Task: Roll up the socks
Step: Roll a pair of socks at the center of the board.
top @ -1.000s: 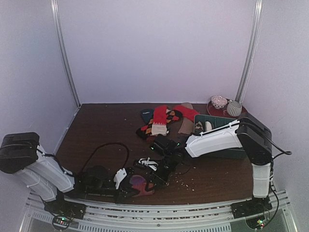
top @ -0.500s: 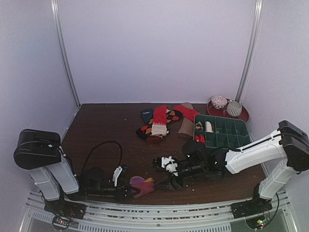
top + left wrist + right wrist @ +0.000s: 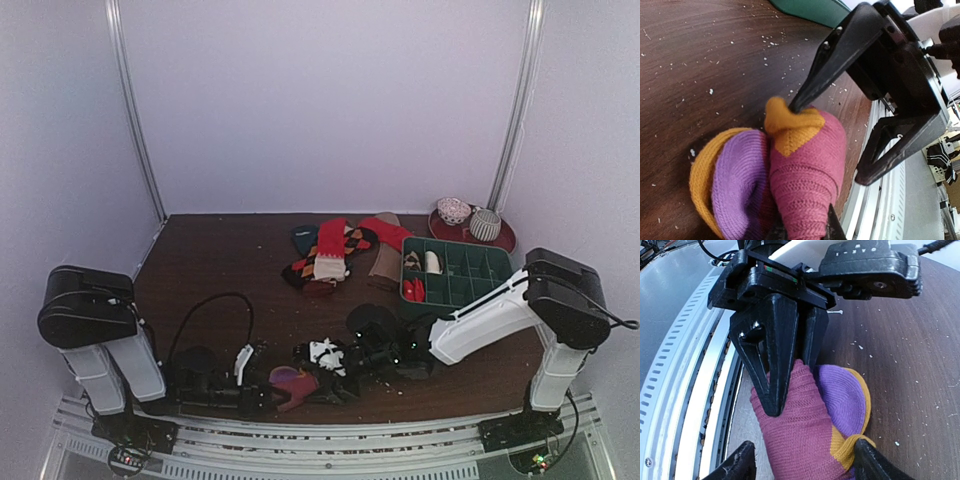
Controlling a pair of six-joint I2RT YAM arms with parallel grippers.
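Biggest thing first: the brown table (image 3: 220,260) has most of its bare wood on the left and in the middle. The white walls close it in on three sides. The slotted metal rail (image 3: 300,440) runs along the near edge, and that's where both tools are crowded together, so I've got barely any room toward me.

The green tray (image 3: 450,243) sits at the right, with my right arm reaching across in front of it. The loose sock pile (image 3: 335,250) is just left of the tray, well apart from the action.

The left gripper (image 3: 790,387) lies low along the front edge, clamped on the bundled purple-magenta sock (image 3: 805,165). The right gripper (image 3: 807,465) faces it with its jaws spread wide, straddling the same bundle. One fingertip (image 3: 792,105) touches the orange toe (image 3: 790,125), and the other hangs out over the rail side.
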